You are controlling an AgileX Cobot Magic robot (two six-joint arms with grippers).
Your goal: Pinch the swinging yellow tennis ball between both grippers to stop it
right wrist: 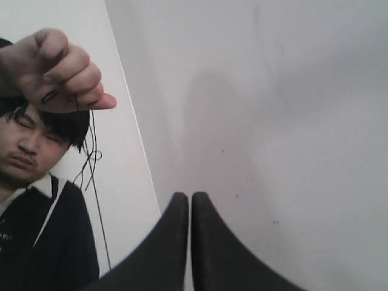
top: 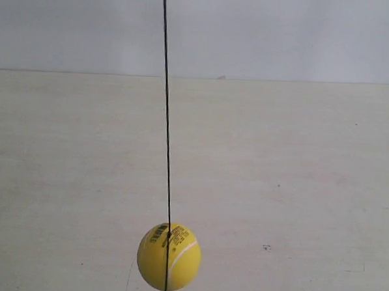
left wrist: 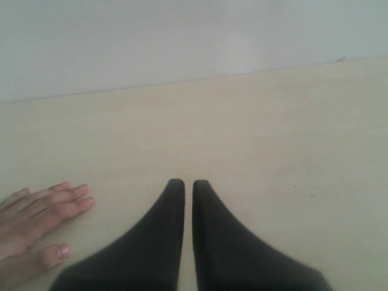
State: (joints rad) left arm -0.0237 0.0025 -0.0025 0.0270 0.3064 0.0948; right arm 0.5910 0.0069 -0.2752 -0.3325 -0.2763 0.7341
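The yellow tennis ball hangs on a thin black string low in the exterior view, above the pale table; its barcode sticker and white seam face the camera. Neither arm shows in that view. In the left wrist view my left gripper is shut with nothing between its black wedge fingers, over bare table; the ball is out of that view. My right gripper is shut too and holds nothing. The right wrist view shows the string running down from a person's hand, with the ball hidden.
A person's hand lies flat on the table beside my left gripper. The person holding the string stands to one side of my right gripper. A pale wall rises behind the table.
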